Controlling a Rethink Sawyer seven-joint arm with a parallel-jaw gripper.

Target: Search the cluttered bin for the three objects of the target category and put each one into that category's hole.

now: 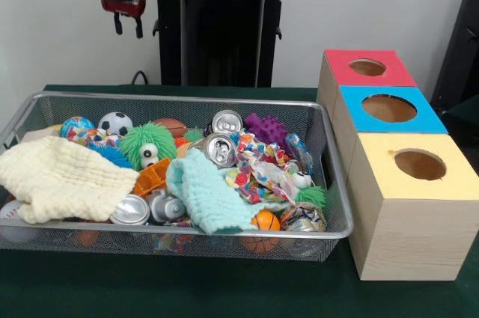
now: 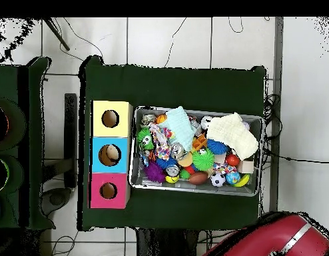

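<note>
Dark green cloth covers the table (image 1: 224,292), and the bin (image 1: 179,247) of wire mesh stands on it beside three wooden boxes (image 1: 408,206), each with one round hole: red, blue and yellow tops. Beyond the bin's far side hangs the gripper (image 1: 128,25), holding nothing; its two short fingers are wide open.

Inside the bin I count five cans (image 1: 221,150), some crushed, all light, stiff and slippery, best held across the body. Two soft cloths, cream (image 1: 60,176) and mint (image 1: 206,198), are limp and must be pinched at a fold. Several small balls (image 1: 115,123) would roll easily.
</note>
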